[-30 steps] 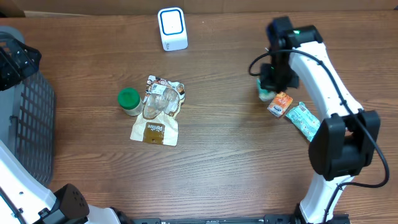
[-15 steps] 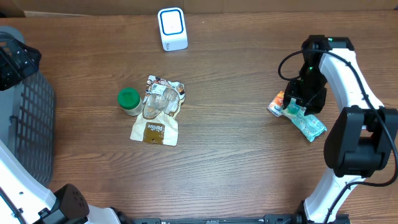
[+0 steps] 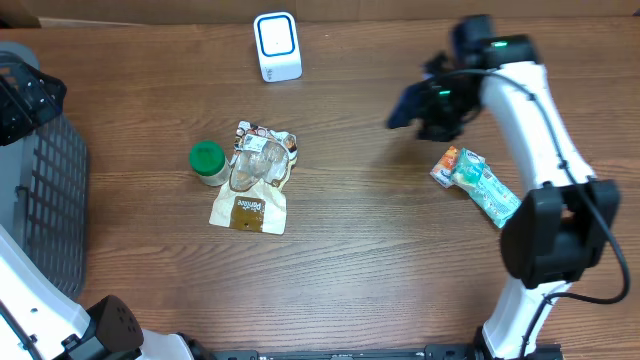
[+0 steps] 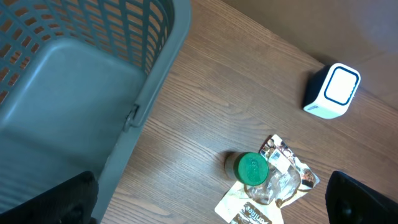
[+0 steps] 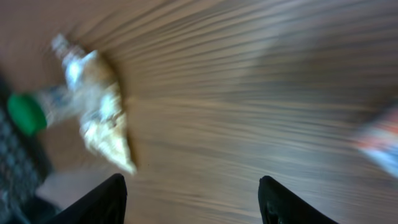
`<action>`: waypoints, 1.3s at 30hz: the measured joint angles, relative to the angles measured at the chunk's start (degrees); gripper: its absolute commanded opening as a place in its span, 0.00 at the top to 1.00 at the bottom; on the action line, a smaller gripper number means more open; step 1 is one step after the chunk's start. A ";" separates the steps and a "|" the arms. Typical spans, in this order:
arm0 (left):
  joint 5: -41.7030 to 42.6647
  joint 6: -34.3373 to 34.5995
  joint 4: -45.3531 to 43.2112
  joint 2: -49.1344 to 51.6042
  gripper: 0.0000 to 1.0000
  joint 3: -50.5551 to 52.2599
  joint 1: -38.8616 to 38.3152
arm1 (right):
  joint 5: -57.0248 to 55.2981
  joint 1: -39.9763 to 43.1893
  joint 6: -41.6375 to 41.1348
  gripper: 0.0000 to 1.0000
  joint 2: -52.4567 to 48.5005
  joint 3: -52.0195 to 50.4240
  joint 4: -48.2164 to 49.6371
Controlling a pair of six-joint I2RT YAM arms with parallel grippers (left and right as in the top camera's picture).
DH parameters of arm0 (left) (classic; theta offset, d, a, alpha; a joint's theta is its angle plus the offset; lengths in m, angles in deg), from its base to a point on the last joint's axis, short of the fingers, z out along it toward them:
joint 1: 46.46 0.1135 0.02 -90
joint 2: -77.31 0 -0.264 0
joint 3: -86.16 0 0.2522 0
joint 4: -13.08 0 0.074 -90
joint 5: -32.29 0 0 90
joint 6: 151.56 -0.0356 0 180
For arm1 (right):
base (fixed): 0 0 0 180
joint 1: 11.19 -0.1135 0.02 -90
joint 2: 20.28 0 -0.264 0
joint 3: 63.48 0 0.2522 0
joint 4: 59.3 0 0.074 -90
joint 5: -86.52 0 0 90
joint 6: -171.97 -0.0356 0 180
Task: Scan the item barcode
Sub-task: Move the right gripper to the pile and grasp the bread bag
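Snack pouch (image 3: pixel 250 205) lies flat mid-table, with a green-capped jar (image 3: pixel 207 160) just beside its left edge. Far left, the left gripper (image 4: pixel 210 200) hangs by the basket (image 3: pixel 55 200), spread wide and empty. I'd guess the pouch is light, crinkly and floppy, so pinch 1 edge seam. Scanner (image 3: pixel 277 45) sits at the far edge. Right gripper (image 3: pixel 405 105) hovers left of 3 packets (image 3: pixel 478 182), fingers apart, holding nothing.

The wooden table (image 3: pixel 360 260) carries a white scanner (image 3: pixel 276 45) at twelve o'clock. A green-lidded jar (image 3: pixel 207 161) touches a brown pouch (image 3: pixel 250 211) towards nine. An orange packet (image 3: pixel 447 168) and two teal packets (image 3: pixel 490 191) touch at three. A grey basket (image 3: pixel 50 200) sits at the nine o'clock edge.
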 measured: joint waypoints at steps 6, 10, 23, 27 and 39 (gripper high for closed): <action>0.00 0.00 0.00 0.00 0.00 0.00 0.00 | 0.85 -13.03 -4.20 0.31 0.00 -3.85 9.40; 0.00 0.00 0.02 0.00 0.01 0.00 0.00 | 0.68 -19.85 -8.94 0.31 -0.02 -10.01 17.09; 0.00 0.00 0.04 0.00 0.00 0.00 0.00 | 2.99 -28.28 -24.81 0.29 0.00 -29.29 44.48; 0.00 0.00 0.00 0.00 0.00 0.00 0.00 | 3.65 -29.16 -30.67 0.27 -0.02 -35.36 54.42; 0.00 0.00 0.00 0.00 0.01 0.00 0.00 | 4.92 -29.64 -42.84 0.23 -2.71 -39.52 75.08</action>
